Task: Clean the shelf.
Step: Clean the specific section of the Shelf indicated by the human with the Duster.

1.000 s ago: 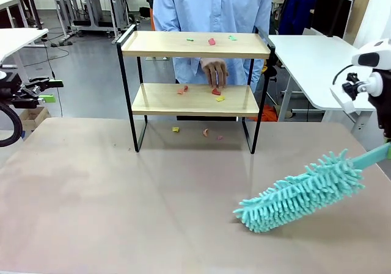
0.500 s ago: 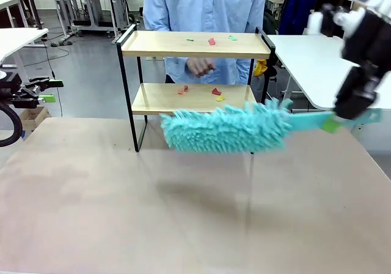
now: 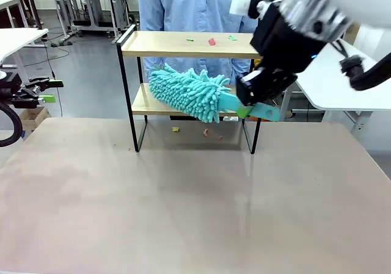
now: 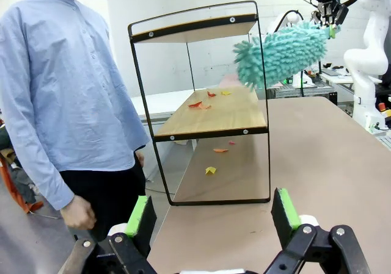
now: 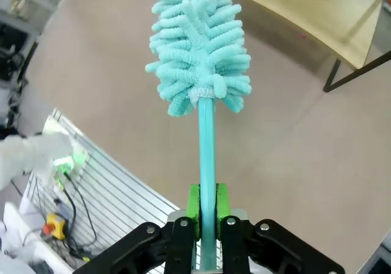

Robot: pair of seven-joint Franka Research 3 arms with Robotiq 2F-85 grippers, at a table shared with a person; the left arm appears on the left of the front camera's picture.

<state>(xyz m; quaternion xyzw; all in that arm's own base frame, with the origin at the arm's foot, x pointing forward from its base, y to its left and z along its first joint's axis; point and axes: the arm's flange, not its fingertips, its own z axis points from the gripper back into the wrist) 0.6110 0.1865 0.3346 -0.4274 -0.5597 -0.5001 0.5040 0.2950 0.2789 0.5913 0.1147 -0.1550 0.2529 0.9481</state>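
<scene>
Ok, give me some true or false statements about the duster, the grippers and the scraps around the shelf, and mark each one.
1. The jaws of the right gripper are shut on the handle of the duster. True.
2. The left gripper holds a cloth. False: its jaws stand open and hold nothing.
3. Some coloured scraps lie on the top board of the shelf. True.
4. The table under the shelf has no scraps on it. False: several small scraps lie there.
</scene>
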